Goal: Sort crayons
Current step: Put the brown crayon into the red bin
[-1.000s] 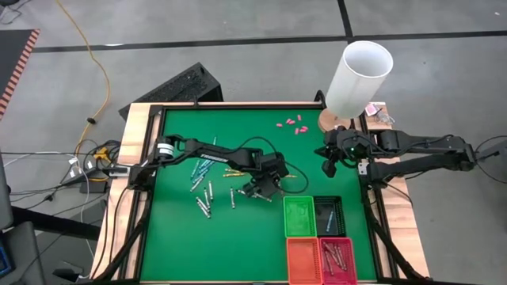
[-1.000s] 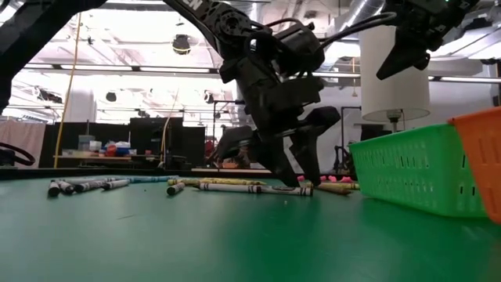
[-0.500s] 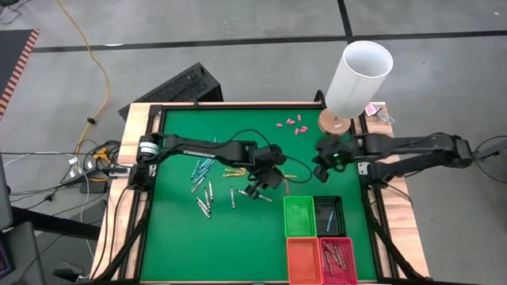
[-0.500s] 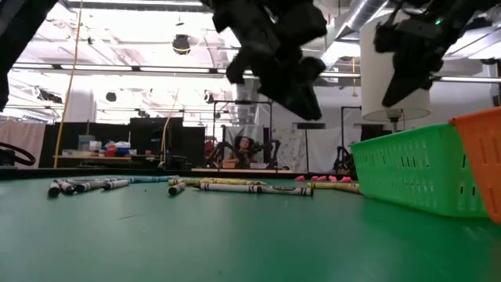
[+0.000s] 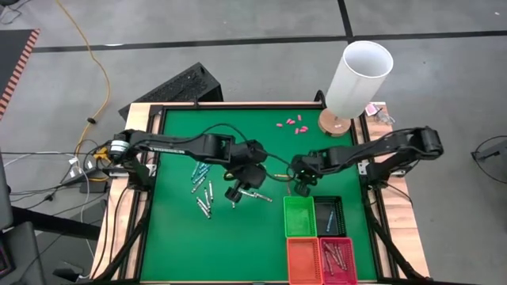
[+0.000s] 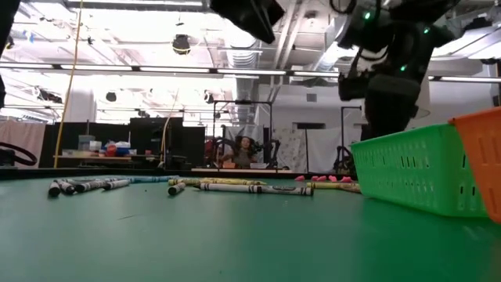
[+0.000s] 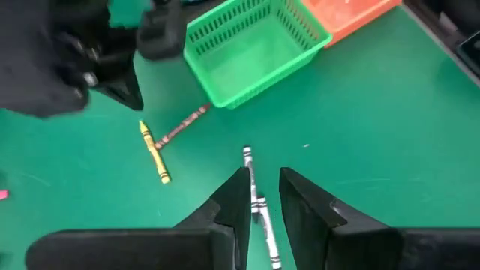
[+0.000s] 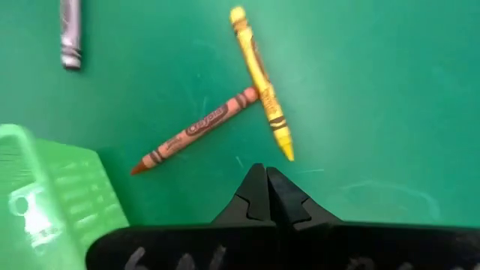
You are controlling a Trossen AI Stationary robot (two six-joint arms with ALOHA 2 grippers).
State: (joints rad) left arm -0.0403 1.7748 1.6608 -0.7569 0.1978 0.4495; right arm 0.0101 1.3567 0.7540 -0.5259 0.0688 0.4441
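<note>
Crayons lie loose on the green table (image 5: 182, 237): a blue, grey and yellow scatter (image 5: 204, 184) at mid-left, and a yellow crayon (image 8: 261, 82) crossing a brownish-red one (image 8: 196, 129) beside the green basket (image 5: 299, 215). My left gripper (image 7: 265, 171) hangs high over the table's middle, its fingers a narrow gap apart, with nothing between them. Grey-white crayons (image 7: 255, 187) show on the table through that gap. My right gripper (image 8: 266, 171) is shut and hovers just short of the yellow crayon's tip, beside the green basket's far edge (image 5: 302, 188).
Four small baskets stand at the near right: green, black (image 5: 329, 214), orange (image 5: 303, 260) and red (image 5: 337, 260), the red one with crayons in it. Pink stubs (image 5: 289, 124) lie at the far side. A white cylinder on a wooden base (image 5: 358, 75) stands at the far right corner.
My left gripper has risen from the crayons on the table, drawn back toward the left edge and rolled; the grey-white crayons stay lying where they were. My right gripper, still shut, has come down and toward the table's middle, ending over the yellow and brownish-red crayons.
</note>
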